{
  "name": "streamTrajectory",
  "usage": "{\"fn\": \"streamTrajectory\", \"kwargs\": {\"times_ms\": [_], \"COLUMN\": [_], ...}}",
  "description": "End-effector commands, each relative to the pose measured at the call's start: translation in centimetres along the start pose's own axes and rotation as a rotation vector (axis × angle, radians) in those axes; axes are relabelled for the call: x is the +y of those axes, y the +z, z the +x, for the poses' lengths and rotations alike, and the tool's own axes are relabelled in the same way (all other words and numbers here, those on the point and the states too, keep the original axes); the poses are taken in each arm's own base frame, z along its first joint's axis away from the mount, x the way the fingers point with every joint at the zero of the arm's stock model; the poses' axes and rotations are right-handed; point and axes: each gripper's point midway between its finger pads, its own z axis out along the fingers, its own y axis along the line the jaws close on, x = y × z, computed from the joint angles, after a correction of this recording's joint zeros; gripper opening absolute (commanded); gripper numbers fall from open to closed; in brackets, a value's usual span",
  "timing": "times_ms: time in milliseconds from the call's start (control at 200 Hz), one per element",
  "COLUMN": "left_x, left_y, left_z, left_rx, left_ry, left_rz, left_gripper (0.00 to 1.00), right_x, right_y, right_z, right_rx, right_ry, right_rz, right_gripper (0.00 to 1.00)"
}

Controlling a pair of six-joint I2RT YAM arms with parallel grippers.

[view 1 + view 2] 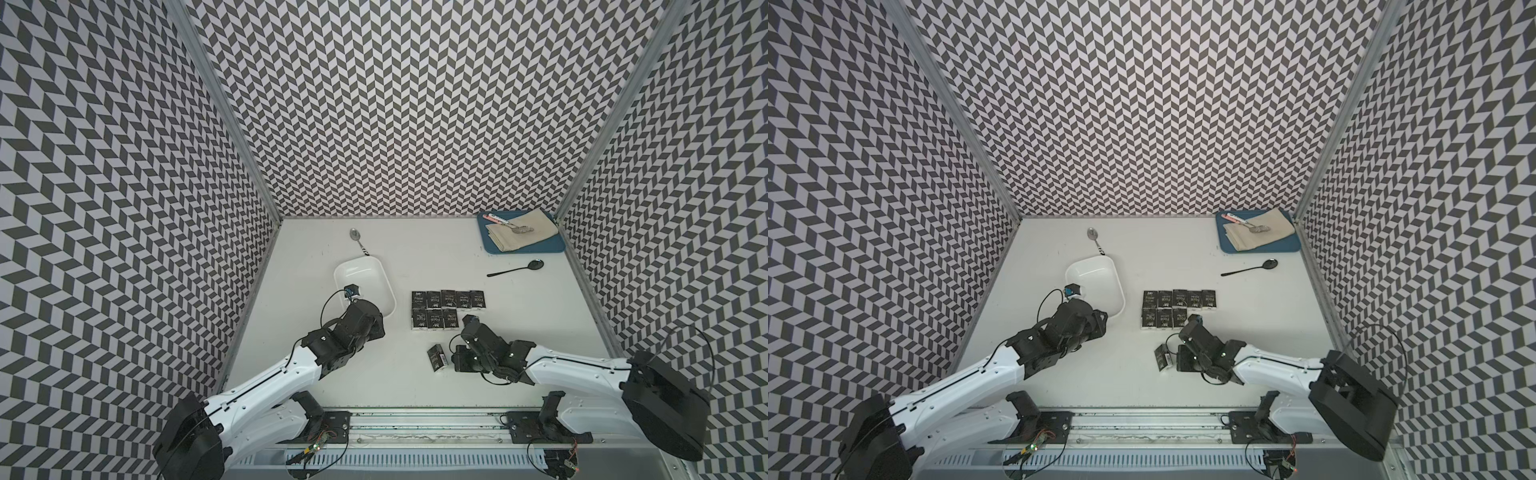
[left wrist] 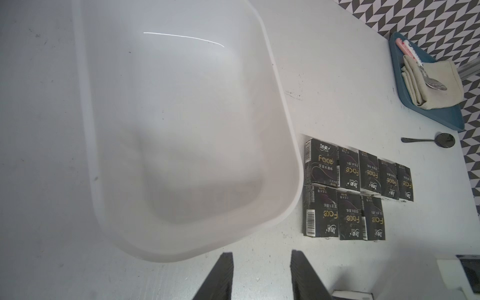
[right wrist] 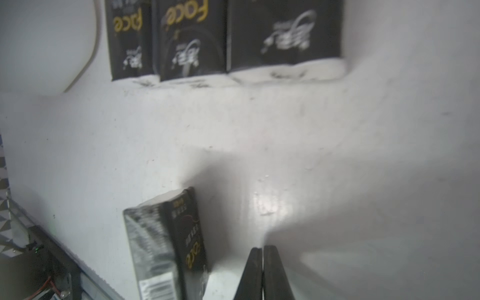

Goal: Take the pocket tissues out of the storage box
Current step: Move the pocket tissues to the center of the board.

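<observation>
- The storage box [image 1: 365,286] sat left of centre on the white table [image 1: 374,386] in both top views, with its glossy white inside showing.
- All the pocket tissues [image 1: 446,306] lay outside the box, on the table.
- Eight of them formed a tidy block just right of the box: five side by side in the farther row, and three touching them in the nearer row.
- The ninth packet [image 1: 437,357] lay apart, below that block and near the middle of the frame. In the right wrist view [image 3: 168,244] it seemed to stand tipped on a long edge, though blur made this uncertain.
- The left gripper [image 2: 262,275] was over the table at the box's near corner. Its jaws were parted to a middling gap and held nothing.
- The right gripper [image 3: 263,270] was low over the table just right of the ninth packet. Its fingers were pressed together with nothing between them, and the packet stood beside them, not in them.
- A blue tray [image 1: 540,250] with a folded beige cloth [image 1: 536,230] sat in the far right corner of the table.
- A black spoon [image 1: 517,269] lay just below the tray.
- A silver spoon [image 1: 358,240] lay above the box.
</observation>
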Motion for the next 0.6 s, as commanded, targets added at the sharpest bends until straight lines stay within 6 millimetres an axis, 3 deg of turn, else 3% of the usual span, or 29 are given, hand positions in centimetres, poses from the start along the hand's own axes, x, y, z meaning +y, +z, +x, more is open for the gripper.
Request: {"fn": "streamTrajectory", "kwargs": {"times_ms": [0, 145, 270, 456, 596], "left_x": [-0.6, -0.9, -1.0, -0.7, -0.6], "left_y": [0.1, 0.3, 0.5, 0.3, 0.1], "left_z": [-0.5, -0.5, -0.4, -0.4, -0.6], "left_rx": [-0.009, -0.001, 0.004, -0.001, -0.010], "left_ry": [0.007, 0.012, 0.013, 0.013, 0.010], "left_rz": [0.020, 0.024, 0.025, 0.018, 0.015], "left_gripper": [0.41, 0.41, 0.41, 0.41, 0.41], "right_x": [-0.6, 0.9, 2.9, 3.8, 3.2], "right_y": [-1.4, -3.0, -3.2, -2.2, -1.2], "right_z": [-1.4, -3.3, -4.1, -4.1, -3.0], "right_rx": [-0.058, -0.108, -0.099, -0.073, -0.037], "right_ry": [-0.019, -0.064, -0.123, -0.148, -0.156], "right_rz": [0.009, -0.002, -0.048, -0.067, -0.041], "right_gripper": [0.12, 0.26, 0.38, 0.44, 0.46]}}
